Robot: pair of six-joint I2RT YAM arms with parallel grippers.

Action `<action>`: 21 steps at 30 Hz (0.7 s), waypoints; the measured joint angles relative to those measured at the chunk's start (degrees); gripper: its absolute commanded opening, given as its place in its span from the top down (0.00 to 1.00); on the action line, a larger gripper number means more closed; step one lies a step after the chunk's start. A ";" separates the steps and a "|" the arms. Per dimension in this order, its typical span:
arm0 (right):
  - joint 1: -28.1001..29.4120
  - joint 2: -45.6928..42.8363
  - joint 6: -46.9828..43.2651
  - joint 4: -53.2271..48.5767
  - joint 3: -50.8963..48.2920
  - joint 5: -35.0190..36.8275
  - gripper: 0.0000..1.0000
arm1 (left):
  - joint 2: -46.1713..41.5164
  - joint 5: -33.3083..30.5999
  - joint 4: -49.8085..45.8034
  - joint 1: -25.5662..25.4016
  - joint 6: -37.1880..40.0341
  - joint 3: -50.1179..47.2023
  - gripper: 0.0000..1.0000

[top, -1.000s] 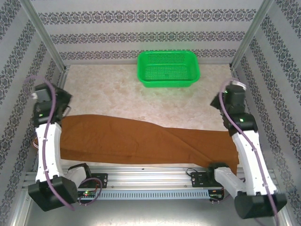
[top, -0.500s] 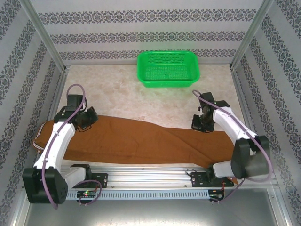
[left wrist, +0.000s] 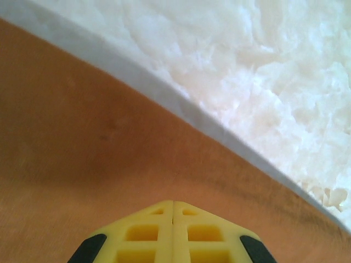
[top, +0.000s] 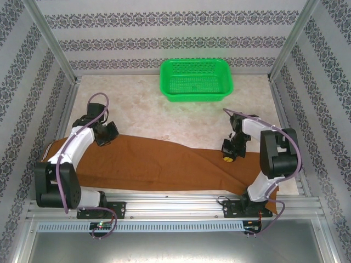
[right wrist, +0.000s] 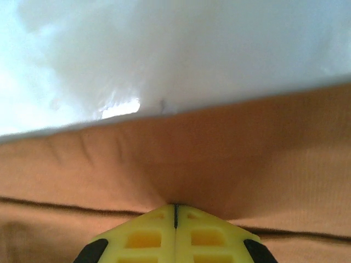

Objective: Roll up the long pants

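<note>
- The pants (top: 164, 164) lie flat on the table (top: 164, 118), stretched out sideways. Their long axis runs from one arm across to the other, dipping towards the near edge at the right-hand end.
- The left gripper (top: 105, 133) sits at the far hem near the left end. Nearly all the cloth lies nearward and to the right of its fingers (left wrist: 164, 224), with bare table just beyond the tips.
- Those fingers are pressed together over the cloth. I can't tell whether any of it is caught between them.
- The right gripper (top: 227, 156) is on the far hem towards the other end. The fabric runs off to both sides of its fingers (right wrist: 186, 222), and most of the length goes left.
- Its fingers are together too, and creases draw in to the tips, so I'd say it has a pinch of hem.
- Each arm is nearest its own end. I'd judge the coming move turns on that far edge, which could be brought nearward across the long axis.
- A second ago both arms stood back at the sides, clear of the cloth. Half a second ago they were reaching in. Now the right one is down on the hem, lower and further left than it was.
- The pants themselves haven't shifted, nor has the basket (top: 196, 79) beyond the fingers.
</note>
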 measured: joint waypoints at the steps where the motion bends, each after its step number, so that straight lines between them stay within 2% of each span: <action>1: -0.46 1.09 0.09 -0.79 1.03 -0.33 1.00 | 1.16 -0.02 0.17 -0.02 0.00 0.85 1.00; 8: -4.37 9.64 1.22 -4.37 11.56 -2.47 1.00 | 7.39 -1.64 2.12 -0.02 -0.02 5.84 1.00; 16: -8.07 23.34 2.12 -4.81 34.49 -1.95 1.00 | 19.87 -6.67 3.87 -0.02 1.49 16.94 1.00; 18: -9.07 24.28 2.49 -2.80 36.94 -0.50 1.00 | 23.65 -7.43 4.26 -0.02 2.49 20.90 1.00; 21: -10.99 20.98 3.45 0.31 34.84 3.58 1.00 | 26.91 -8.76 4.39 -0.02 4.50 25.64 1.00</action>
